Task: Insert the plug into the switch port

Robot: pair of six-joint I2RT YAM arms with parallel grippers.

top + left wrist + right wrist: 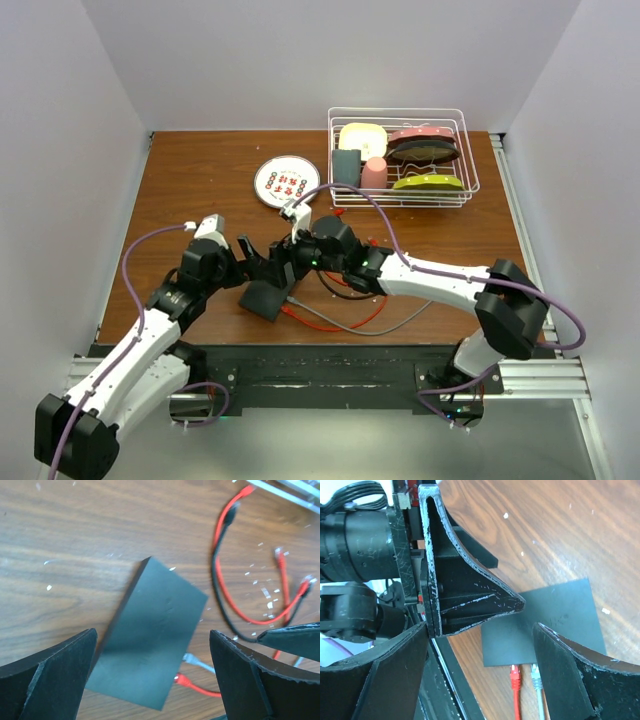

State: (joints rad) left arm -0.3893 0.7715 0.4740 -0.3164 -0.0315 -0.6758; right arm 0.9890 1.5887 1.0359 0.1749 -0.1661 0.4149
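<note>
The dark-grey switch point(265, 298) lies flat on the wooden table near the front edge. It also shows in the left wrist view point(150, 640) and the right wrist view point(555, 615). A red plug point(515, 676) and a grey plug point(536, 676) sit at its socket edge, side by side; both show in the left wrist view, red point(184, 680) and grey point(192, 659). My left gripper point(255, 268) point(152, 632) is open and empty just above the switch. My right gripper point(292, 262) point(480, 627) is open and empty, facing the left gripper's finger point(465, 600).
Loose red and black cables point(225, 580) with free plugs point(280, 555) lie right of the switch. A round white plate point(288, 181) sits at the back. A wire dish rack point(400, 155) with dishes stands back right. A black rail point(330, 355) runs along the table's front.
</note>
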